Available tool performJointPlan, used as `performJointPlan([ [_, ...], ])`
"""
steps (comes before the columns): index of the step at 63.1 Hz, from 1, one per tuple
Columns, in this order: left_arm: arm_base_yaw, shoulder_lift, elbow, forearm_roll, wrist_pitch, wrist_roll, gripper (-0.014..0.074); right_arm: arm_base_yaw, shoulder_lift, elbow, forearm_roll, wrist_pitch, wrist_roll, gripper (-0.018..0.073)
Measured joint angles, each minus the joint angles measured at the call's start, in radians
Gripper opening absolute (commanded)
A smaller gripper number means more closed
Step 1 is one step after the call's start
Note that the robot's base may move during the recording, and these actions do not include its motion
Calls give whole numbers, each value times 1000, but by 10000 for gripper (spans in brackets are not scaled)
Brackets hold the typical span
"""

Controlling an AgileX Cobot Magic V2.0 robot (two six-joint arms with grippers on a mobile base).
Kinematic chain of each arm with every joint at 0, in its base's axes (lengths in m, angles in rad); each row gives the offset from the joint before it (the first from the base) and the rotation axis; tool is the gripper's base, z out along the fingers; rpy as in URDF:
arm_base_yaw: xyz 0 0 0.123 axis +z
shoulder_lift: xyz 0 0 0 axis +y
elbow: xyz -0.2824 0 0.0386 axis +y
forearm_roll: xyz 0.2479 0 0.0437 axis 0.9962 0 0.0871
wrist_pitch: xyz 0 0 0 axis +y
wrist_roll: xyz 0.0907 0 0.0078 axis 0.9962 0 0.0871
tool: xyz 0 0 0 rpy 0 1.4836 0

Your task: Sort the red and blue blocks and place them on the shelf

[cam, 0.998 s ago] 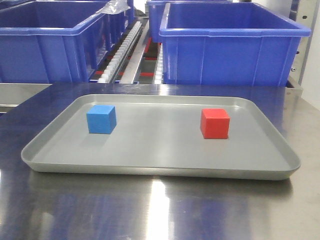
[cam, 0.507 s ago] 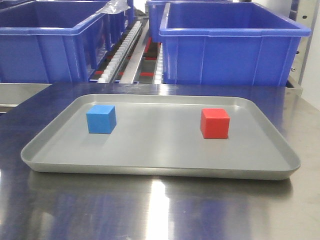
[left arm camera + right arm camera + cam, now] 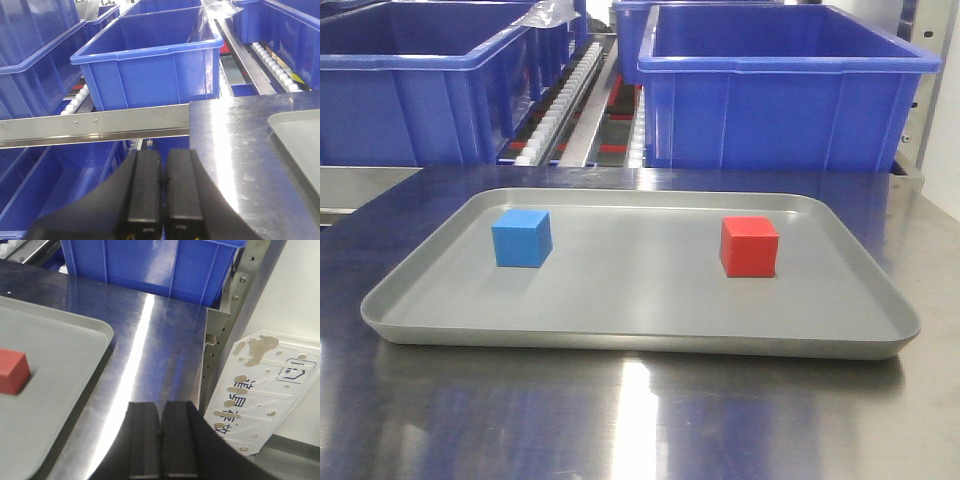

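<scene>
A blue block (image 3: 521, 238) sits on the left of the grey tray (image 3: 640, 345) and a red block (image 3: 749, 246) on its right, both resting flat and apart. The right wrist view catches the red block (image 3: 11, 371) at its left edge, on the tray (image 3: 55, 355). The shelf shows as white roller tracks (image 3: 570, 95) behind the table, and its front rail (image 3: 95, 125) has two small screws. My left gripper (image 3: 164, 155) is shut and empty, off the table's left edge. My right gripper (image 3: 161, 407) is shut and empty over the steel right of the tray. Neither gripper appears in the front view.
Large blue bins (image 3: 790, 90) (image 3: 400, 90) stand on the shelf behind the tray; another bin (image 3: 150, 65) lies ahead of the left gripper. The shiny tabletop (image 3: 640, 420) ends at its right edge (image 3: 202, 365), beside a white printed placard (image 3: 260, 380).
</scene>
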Motion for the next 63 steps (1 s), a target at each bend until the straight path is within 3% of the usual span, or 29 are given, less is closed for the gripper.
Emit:
performJointPlan([
  [12,0,0,0,0,0,0,124,0,151,-150,15,88,0,49],
  [34,0,0,0,0,0,0,124,0,361,-393,160,438,0,49],
  [63,0,0,0,0,0,0,124,0,523,-439,182,509,0,49],
])
